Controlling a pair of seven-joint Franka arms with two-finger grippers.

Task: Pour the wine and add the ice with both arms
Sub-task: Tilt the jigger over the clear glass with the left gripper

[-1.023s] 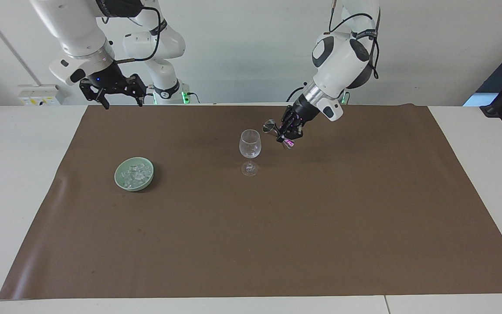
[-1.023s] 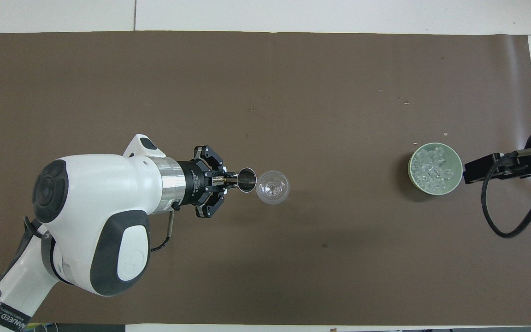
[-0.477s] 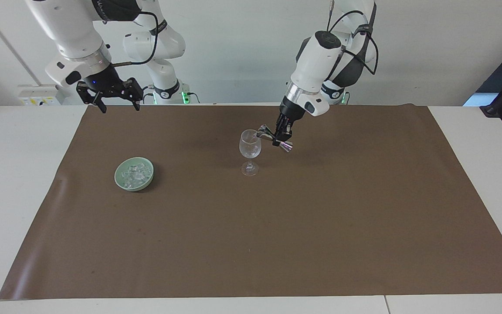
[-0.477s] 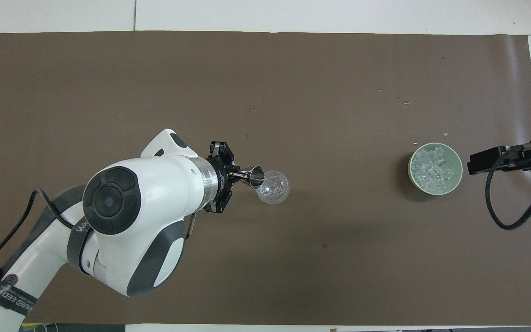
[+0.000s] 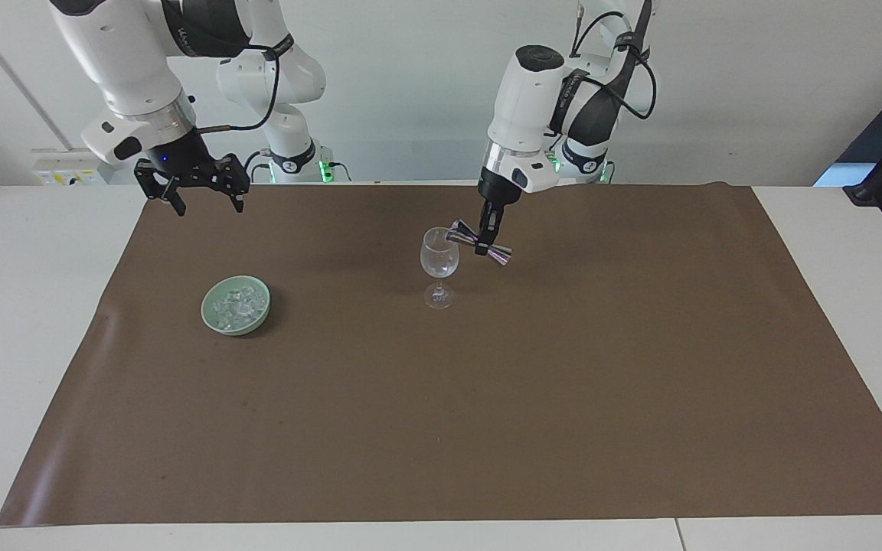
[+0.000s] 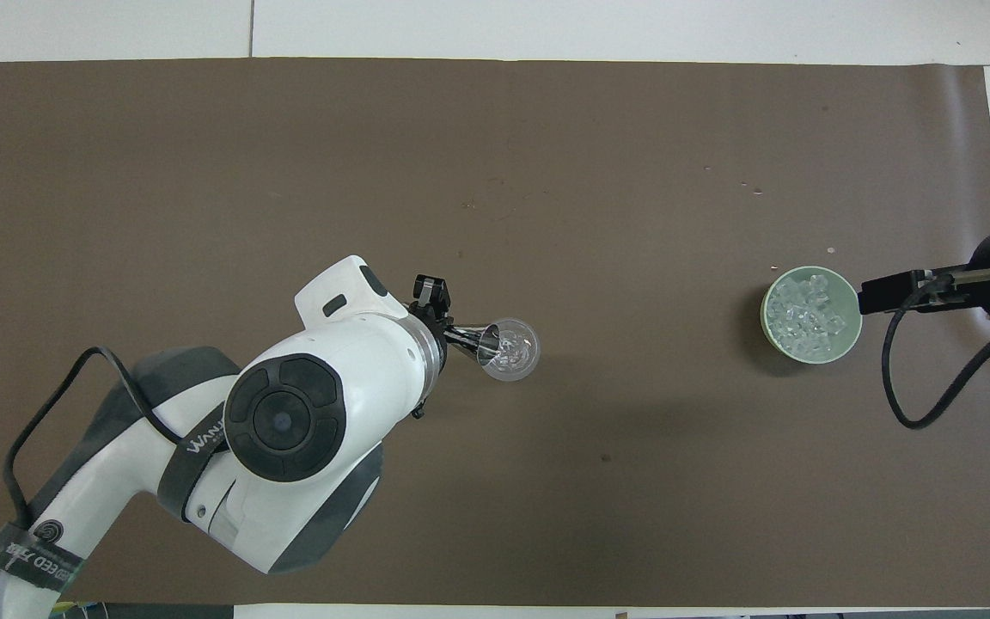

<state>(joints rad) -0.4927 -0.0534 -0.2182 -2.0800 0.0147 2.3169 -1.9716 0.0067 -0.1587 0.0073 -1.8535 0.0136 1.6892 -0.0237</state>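
A clear stemmed wine glass (image 5: 439, 262) stands upright mid-mat; it also shows in the overhead view (image 6: 510, 349). My left gripper (image 5: 483, 245) is shut on a metal jigger (image 5: 462, 233) and holds it tipped, its mouth at the glass's rim. In the overhead view the jigger (image 6: 479, 338) overlaps the rim, with the left gripper (image 6: 452, 331) beside it. A pale green bowl (image 5: 207, 314) holding the ice (image 5: 238, 304) sits toward the right arm's end. My right gripper (image 5: 207, 195) is open and empty, raised over the mat's edge beside the bowl (image 6: 766, 314) of ice (image 6: 809, 316).
A brown mat (image 5: 487, 398) covers most of the white table (image 5: 27, 306). A few small pale specks (image 6: 753, 189) lie on the mat, farther from the robots than the bowl. The right arm's black cable (image 6: 933, 404) hangs over the mat's end.
My left wrist has turned and tipped the jigger from beside the glass onto its rim. My right gripper has shifted a little toward the bowl.
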